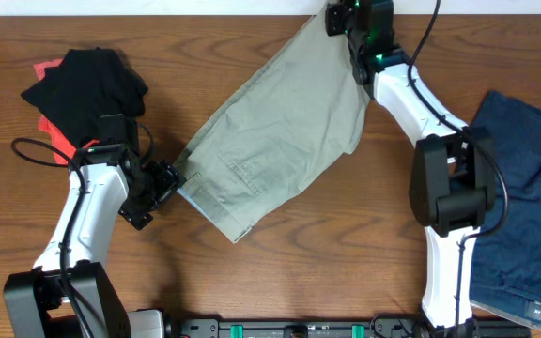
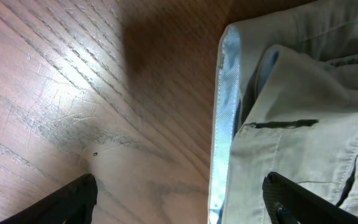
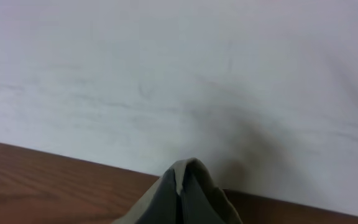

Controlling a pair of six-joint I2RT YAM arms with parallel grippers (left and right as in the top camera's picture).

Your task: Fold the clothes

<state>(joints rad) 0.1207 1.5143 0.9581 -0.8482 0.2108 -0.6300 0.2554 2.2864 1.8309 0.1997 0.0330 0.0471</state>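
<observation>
- Your left gripper [image 1: 164,181] sits low over the table [image 1: 280,282], at the waistband end of the khaki shorts [image 1: 280,141]. Its jaws are apart, holding nothing.
- Only the left wrist view shows this gap. Two dark fingers [image 2: 73,200] stand wide at the bottom corners of the frame. The pale blue inner waistband edge [image 2: 224,124] runs between them, with bare wood on one side and khaki cloth on the other.
- Your right gripper [image 1: 338,21] is at the far edge of the table, at the leg end of the shorts.
- The right wrist view shows two dark fingers shut together. It shows a pinched peak of khaki cloth [image 3: 185,190] rising at bottom centre, creased down the middle, with a white wall [image 3: 166,74] behind. The cloth looks clamped in that gripper.
- Only the overhead view shows the whole garment. The shorts lie stretched on a diagonal between the two grippers, with a pocket seam near the waistband end.
- The overhead view shows four garments. One is the khaki shorts in the middle.
- One black piece [image 1: 87,86] lies at the table's left.
- One orange-red piece [image 1: 53,131] peeks out from under the black piece.
- One navy denim piece [image 1: 524,207] lies at the right, well apart from the shorts.
- You have two arms, each with one gripper.
</observation>
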